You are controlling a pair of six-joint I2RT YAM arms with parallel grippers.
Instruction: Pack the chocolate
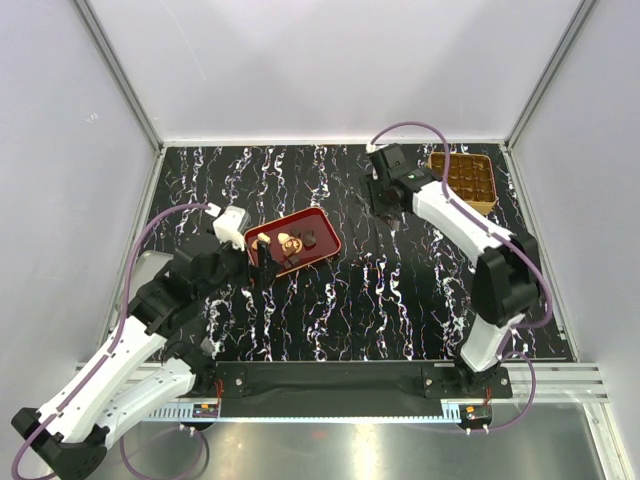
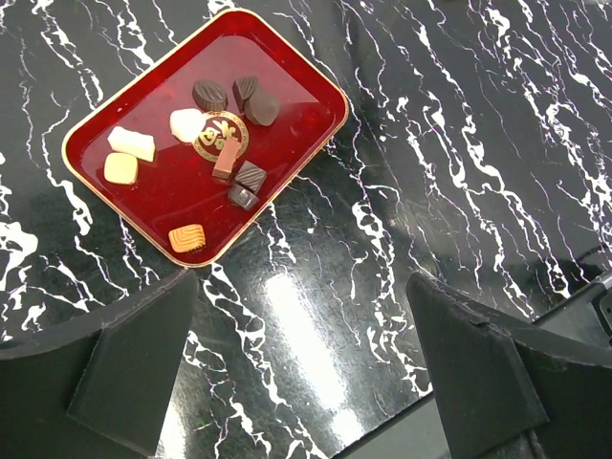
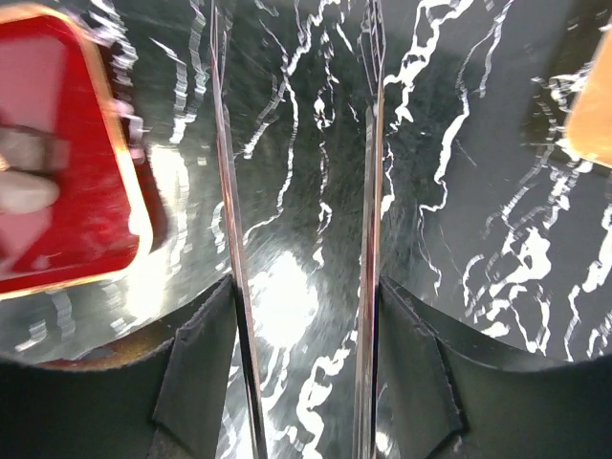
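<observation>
- Red tray (image 1: 315,225), at 9 o'clock on the tabletop (image 1: 400,300), carries the chocolate (image 2: 251,176). The golden box (image 1: 463,180) sits well apart at 2 o'clock.
- Left gripper (image 2: 306,382) hovers near the tray's 8 o'clock side, fingers spread wide and grasping nothing. Right gripper (image 3: 301,287), between tray and box, has fingers apart and is likewise empty.
- Hazard: the pieces lie crowded, so wide jaws may knock neighbours, and the glossy tray could skid.
- Black, white-veined tabletop throws glare; the walls are plain white.

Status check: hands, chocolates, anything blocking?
Left hand open, empty, near the red gold-rimmed tray. Right hand open, empty, near the square golden compartment box. Small tan and dark chocolate lumps on tray. Nothing in the way.
</observation>
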